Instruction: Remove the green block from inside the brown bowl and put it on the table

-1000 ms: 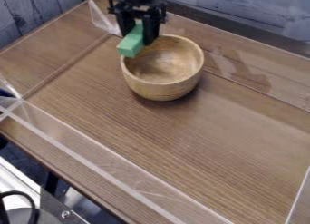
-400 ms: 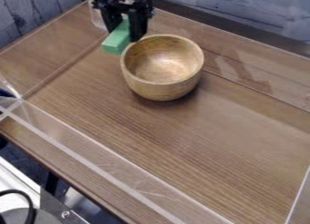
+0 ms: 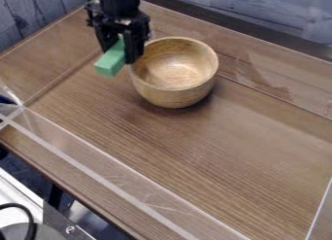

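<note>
The green block (image 3: 111, 60) hangs between the black fingers of my gripper (image 3: 116, 50), which is shut on it and points straight down. Block and gripper are just left of the brown bowl (image 3: 176, 72), outside its rim and a little above the table (image 3: 195, 147). The light wooden bowl stands upright with nothing showing inside it. The block's upper end is hidden between the fingers.
Low clear plastic walls (image 3: 78, 152) run along the table's edges, with one close at the front left. A grey-blue wall lies behind the back edge. Wood surface stretches left of and in front of the bowl.
My gripper has carried the green block from above the bowl's left rim out to the left and toward the front, and now holds it beside the bowl. The bowl has stayed put.
</note>
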You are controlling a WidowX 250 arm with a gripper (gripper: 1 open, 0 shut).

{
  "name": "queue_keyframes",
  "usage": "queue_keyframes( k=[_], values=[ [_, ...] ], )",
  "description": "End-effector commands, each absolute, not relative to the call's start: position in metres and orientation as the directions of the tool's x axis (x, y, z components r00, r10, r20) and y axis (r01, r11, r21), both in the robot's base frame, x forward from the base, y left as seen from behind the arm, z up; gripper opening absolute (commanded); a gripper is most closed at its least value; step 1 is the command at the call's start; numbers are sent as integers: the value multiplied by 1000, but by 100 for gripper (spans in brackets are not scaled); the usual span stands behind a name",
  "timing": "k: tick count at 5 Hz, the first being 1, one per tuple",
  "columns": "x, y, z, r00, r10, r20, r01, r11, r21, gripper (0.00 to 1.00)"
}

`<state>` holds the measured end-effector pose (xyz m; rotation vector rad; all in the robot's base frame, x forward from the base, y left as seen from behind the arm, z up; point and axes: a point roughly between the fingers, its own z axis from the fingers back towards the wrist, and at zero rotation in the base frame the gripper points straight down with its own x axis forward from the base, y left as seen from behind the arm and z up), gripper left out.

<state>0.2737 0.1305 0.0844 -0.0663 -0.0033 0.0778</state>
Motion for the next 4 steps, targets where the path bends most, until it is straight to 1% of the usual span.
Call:
queue_keyframes(
  k=[1, 2, 4],
  values=[
    [277, 143, 96, 994, 92, 57, -91, 996, -19, 0],
    [276, 148, 86, 994, 99, 38, -99, 995, -10, 0],
    [269, 162, 59, 993, 119, -15, -119, 993, 12, 0]
  ],
)
